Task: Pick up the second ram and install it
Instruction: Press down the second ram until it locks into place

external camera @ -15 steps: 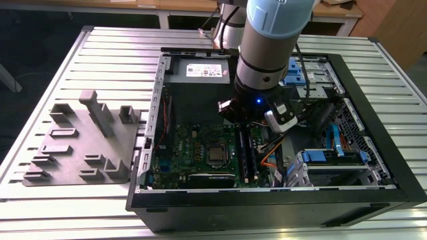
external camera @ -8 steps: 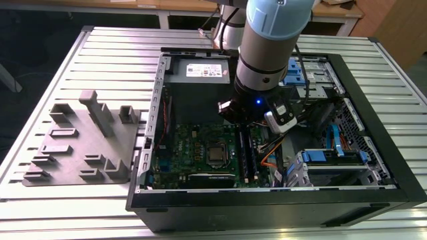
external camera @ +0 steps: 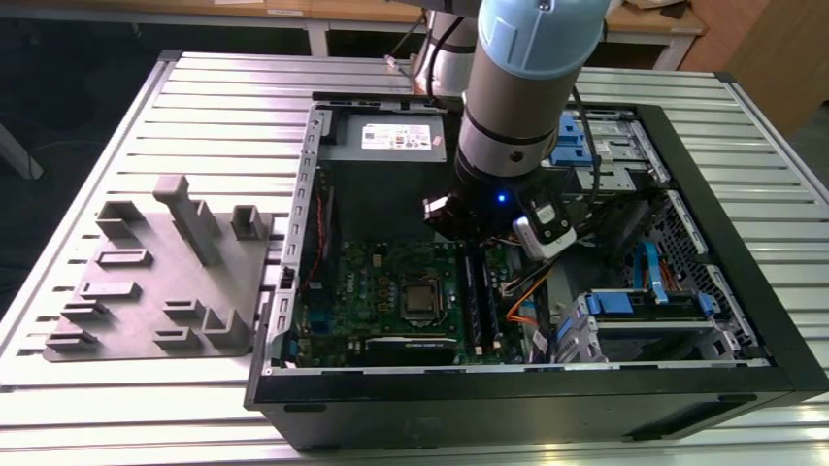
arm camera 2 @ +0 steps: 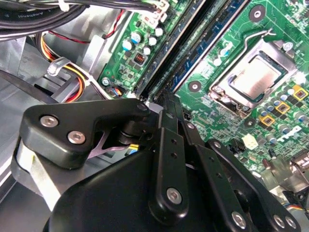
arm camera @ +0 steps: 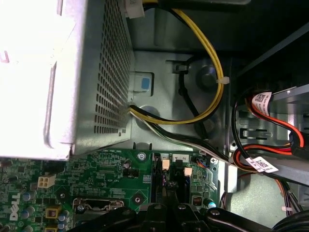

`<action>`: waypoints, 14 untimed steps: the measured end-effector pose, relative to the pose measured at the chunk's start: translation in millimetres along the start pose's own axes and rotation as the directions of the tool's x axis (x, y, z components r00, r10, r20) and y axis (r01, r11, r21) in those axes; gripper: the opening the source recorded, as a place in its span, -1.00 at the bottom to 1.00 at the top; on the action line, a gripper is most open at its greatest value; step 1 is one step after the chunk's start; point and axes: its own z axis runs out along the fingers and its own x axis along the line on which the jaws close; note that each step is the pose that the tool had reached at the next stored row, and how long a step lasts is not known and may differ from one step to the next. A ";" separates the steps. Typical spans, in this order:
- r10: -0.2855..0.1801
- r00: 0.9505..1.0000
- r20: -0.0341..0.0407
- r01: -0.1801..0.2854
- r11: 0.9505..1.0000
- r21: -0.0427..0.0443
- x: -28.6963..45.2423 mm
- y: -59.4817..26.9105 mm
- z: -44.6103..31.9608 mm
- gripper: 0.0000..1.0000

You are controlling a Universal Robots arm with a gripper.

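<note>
The computer case (external camera: 725, 291) lies open with the green motherboard (external camera: 369, 291) inside. My gripper (external camera: 475, 245) reaches down over the far end of the long black memory slots (external camera: 480, 296). In the second wrist view its black fingers (arm camera 2: 166, 140) meet at the gripper (arm camera 2: 168, 99) tip, right over the slots (arm camera 2: 193, 43). They are shut on nothing. Part of the slots is hidden by the fingers (arm camera: 181, 210).
A grey fixture block (external camera: 155, 282) with raised holders lies on the slatted table (external camera: 78, 184) at the exterior view's left. The processor socket (arm camera 2: 256, 79) is beside the slots. The power supply (arm camera: 72, 72), yellow cables (arm camera: 212, 72) and blue drive bays (external camera: 647, 301) crowd the case.
</note>
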 end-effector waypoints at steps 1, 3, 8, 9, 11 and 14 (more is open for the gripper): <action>0.000 1.000 0.000 0.000 1.000 0.000 0.0 0.0 0.0 -0.86; 0.000 1.000 0.000 0.000 1.000 0.000 0.0 -0.1 0.7 -0.86; 0.000 1.000 0.000 0.000 1.000 0.000 0.0 -0.1 0.9 -0.86; 0.000 1.000 0.000 0.000 1.000 0.000 0.0 -0.1 1.3 -0.86; 0.000 1.000 0.000 0.000 1.000 0.000 0.0 -0.2 2.3 -0.86; 0.000 1.000 0.000 0.000 1.000 0.000 0.1 -0.2 2.3 -0.86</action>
